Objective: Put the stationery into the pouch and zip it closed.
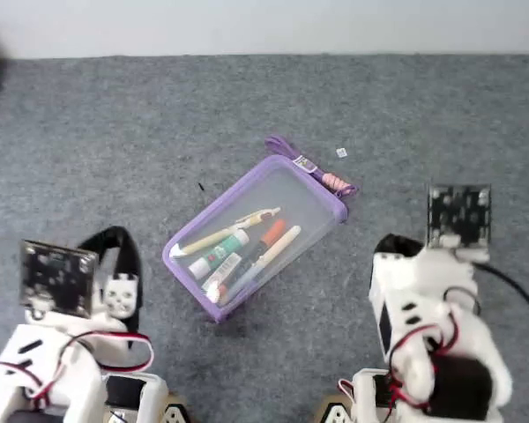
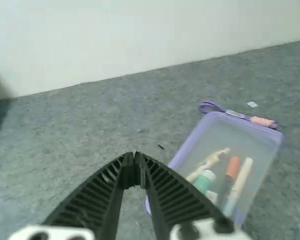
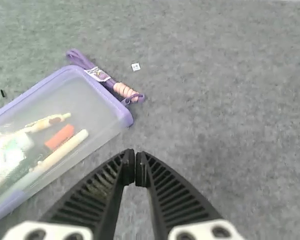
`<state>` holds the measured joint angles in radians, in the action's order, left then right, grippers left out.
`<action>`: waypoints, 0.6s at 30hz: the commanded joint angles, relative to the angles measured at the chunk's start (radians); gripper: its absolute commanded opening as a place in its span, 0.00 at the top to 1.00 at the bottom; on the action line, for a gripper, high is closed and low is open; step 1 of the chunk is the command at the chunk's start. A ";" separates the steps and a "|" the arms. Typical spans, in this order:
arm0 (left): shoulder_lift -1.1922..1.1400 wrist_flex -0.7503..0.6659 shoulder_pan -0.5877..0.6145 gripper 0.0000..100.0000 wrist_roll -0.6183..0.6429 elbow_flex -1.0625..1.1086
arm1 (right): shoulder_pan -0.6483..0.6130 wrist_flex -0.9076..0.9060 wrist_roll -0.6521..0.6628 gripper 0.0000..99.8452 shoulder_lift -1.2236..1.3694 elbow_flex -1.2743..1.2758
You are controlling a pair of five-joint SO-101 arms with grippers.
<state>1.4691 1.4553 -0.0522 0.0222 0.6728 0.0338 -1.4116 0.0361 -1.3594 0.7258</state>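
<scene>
Plainly, the stationery is already inside the pouch [image 1: 307,190], which lies flat and slanted on the grey tabletop [image 1: 106,123] between my two arms. Whether anything remains, as I judge it, depends on the zip. I cannot tell whether the purple edge is fully closed.

My left hand [image 2: 135,158] is closed on nothing and sits back from the pouch's near end. My right hand [image 3: 135,156] is likewise closed and empty, just off the corner where the strap [image 1: 286,148] trails out.

If the zip did prove open, I would pin the near end with my left hand so the pouch cannot skid or turn. With my right I would take the pull near the strap corner and draw it straight along the edge. I would keep low, so the soft wall does not bunch, and stop only at the end of the track.

Counting:
- one pouch
- one strap, with one pinkish bead [image 1: 338,182]
- at least four pieces inside: a cream pen [image 1: 234,227], an orange marker [image 1: 272,235], an off-white pen [image 1: 279,248] and a green-labelled tube [image 1: 226,250]; darker ones may lie beneath
- one small white scrap [image 1: 341,152] on the tabletop beyond the strap
</scene>
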 commanded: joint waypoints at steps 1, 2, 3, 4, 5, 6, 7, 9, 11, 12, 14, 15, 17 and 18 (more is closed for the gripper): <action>0.147 -0.069 -0.023 0.98 -0.005 0.142 | -0.004 0.058 -0.008 0.99 -0.156 0.150; 0.201 -0.091 -0.023 0.98 -0.003 0.191 | -0.002 0.070 -0.006 0.99 -0.200 0.196; 0.258 -0.115 -0.023 0.98 -0.003 0.245 | -0.004 0.082 -0.006 0.99 -0.245 0.241; 0.313 -0.140 -0.023 0.98 -0.003 0.295 | -0.004 0.091 -0.006 0.99 -0.286 0.281; 0.359 -0.155 -0.023 0.98 -0.003 0.344 | -0.004 0.102 -0.006 0.99 -0.326 0.319; 0.373 -0.164 -0.025 0.98 0.000 0.380 | -0.004 0.113 -0.006 0.99 -0.363 0.359; 0.361 -0.170 -0.023 0.98 0.018 0.401 | -0.004 0.125 -0.006 0.99 -0.397 0.397; 0.328 -0.180 -0.023 0.98 0.110 0.427 | -0.005 0.133 -0.006 0.99 -0.453 0.476; 0.321 -0.195 -0.032 0.98 0.193 0.472 | -0.005 0.133 -0.006 0.99 -0.461 0.543; 0.321 -0.204 -0.032 0.98 0.213 0.512 | -0.005 0.133 -0.006 0.99 -0.456 0.574; 0.321 -0.233 -0.023 0.98 0.215 0.585 | -0.005 0.134 -0.008 0.99 -0.452 0.632; 0.321 -0.256 -0.023 0.98 0.215 0.616 | -0.005 0.134 -0.008 0.99 -0.453 0.658; 0.321 -0.292 -0.021 0.98 0.215 0.665 | -0.005 0.134 -0.011 0.99 -0.455 0.701; 0.321 -0.301 -0.025 0.98 0.215 0.690 | -0.005 0.134 -0.011 0.99 -0.455 0.723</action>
<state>1.8021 1.2052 -0.0752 0.2248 1.3218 0.0322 -1.2950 0.0361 -1.8044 1.4147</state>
